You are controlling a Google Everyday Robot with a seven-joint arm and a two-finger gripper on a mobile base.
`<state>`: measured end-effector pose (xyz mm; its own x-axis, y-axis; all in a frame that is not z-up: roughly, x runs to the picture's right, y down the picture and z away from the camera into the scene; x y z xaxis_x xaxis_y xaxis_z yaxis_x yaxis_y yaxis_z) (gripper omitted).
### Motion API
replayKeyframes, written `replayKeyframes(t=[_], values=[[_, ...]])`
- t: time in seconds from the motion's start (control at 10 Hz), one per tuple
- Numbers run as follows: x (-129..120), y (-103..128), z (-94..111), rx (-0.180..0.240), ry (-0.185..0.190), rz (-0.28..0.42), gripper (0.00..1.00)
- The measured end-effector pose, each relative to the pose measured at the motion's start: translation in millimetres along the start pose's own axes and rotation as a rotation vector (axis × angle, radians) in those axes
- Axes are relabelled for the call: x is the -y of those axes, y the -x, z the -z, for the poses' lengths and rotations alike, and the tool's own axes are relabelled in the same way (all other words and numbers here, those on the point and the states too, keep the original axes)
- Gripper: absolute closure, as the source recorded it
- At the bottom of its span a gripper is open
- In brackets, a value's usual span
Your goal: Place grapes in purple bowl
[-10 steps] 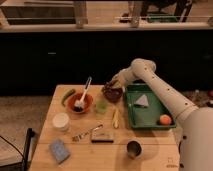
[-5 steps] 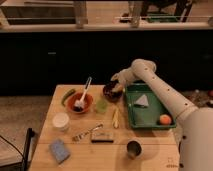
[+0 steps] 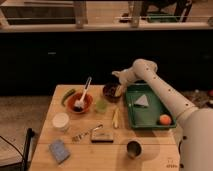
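Hardly anything has shifted: the gripper (image 3: pixel 118 90) stays at the purple bowl (image 3: pixel 108 92) on the wooden table (image 3: pixel 150 150) — dark cabinets (image 3: pixel 60 55) stand behind. Its grip is open.

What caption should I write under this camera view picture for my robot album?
Robot's end effector at the purple bowl, between the orange bowl and green tray.

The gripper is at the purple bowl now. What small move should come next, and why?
Probably lift the open gripper away from the purple bowl. The gripper sits at the bowl's right rim, next to the green tray. No grapes show elsewhere on the table, so they are likely in the purple bowl, though I cannot make them out against the dark bowl.
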<state>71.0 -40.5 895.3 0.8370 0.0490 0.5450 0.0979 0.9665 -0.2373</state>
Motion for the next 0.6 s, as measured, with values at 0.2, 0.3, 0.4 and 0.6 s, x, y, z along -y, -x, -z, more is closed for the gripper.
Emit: replayKeyframes(t=[0.2,0.3,0.4,0.6], values=[[-0.8,-2.2,2.1,0.008,0.001,0.003,0.2],[-1.0,-3.0,3.3,0.011,0.001,0.003,0.2],[-1.9,-3.6,3.7,0.013,0.003,0.003,0.2],[-4.1,-6.2,7.3,0.016,0.013,0.004,0.2]])
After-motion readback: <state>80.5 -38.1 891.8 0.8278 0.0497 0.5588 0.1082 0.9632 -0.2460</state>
